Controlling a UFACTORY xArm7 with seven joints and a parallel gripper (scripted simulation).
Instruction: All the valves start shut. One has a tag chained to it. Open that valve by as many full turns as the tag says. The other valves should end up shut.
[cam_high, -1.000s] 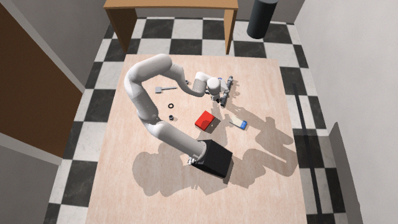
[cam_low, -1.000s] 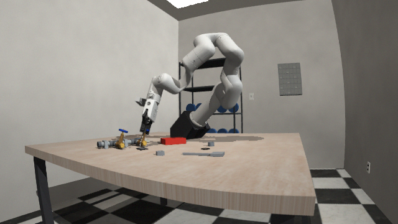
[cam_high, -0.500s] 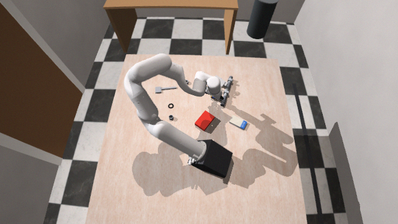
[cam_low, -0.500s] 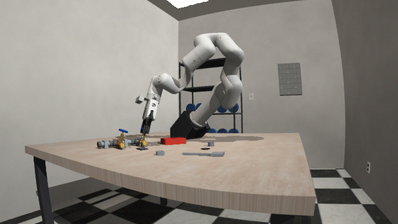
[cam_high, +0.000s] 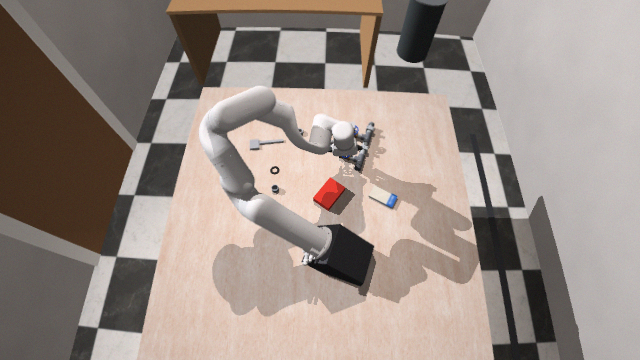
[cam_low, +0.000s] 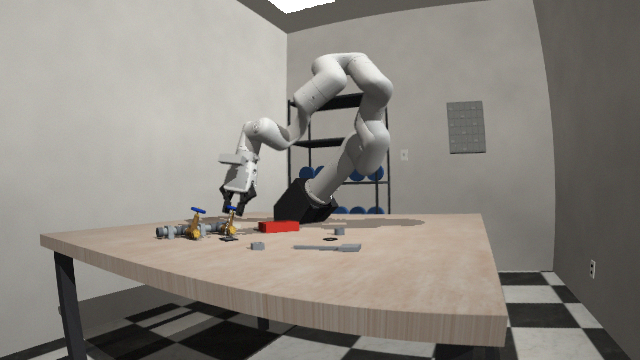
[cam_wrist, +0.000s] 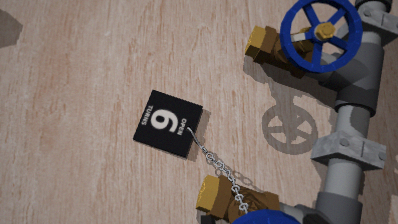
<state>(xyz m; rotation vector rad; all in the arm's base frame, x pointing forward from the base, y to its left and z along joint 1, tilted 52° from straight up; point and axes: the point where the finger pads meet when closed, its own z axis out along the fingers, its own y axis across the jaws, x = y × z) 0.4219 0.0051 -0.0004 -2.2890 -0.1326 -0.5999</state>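
A grey pipe (cam_wrist: 350, 102) (cam_low: 172, 231) (cam_high: 366, 142) lies on the table and carries two brass valves with blue handwheels. A black tag (cam_wrist: 167, 122) (cam_low: 228, 239) reading "OPEN 6 TURNS" lies flat on the table. A chain (cam_wrist: 225, 172) joins it to the nearer valve (cam_wrist: 235, 197). My gripper (cam_low: 233, 210) points down over this valve and is open above its blue handwheel (cam_wrist: 265, 218) (cam_low: 230, 208), which shows only at the bottom edge of the wrist view. The other valve's handwheel (cam_wrist: 320, 34) (cam_low: 198, 210) stands free beside it. My fingers are hidden in the wrist view.
A red block (cam_high: 330, 194) (cam_low: 278, 226) and a white and blue box (cam_high: 383, 196) lie near the pipe. A grey hammer-like tool (cam_high: 265, 143) (cam_low: 330, 247), a black ring (cam_high: 274, 170), a nut (cam_high: 275, 189) and a small grey cube (cam_low: 257, 245) lie further off. The arm's black base (cam_high: 345, 252) stands on the table.
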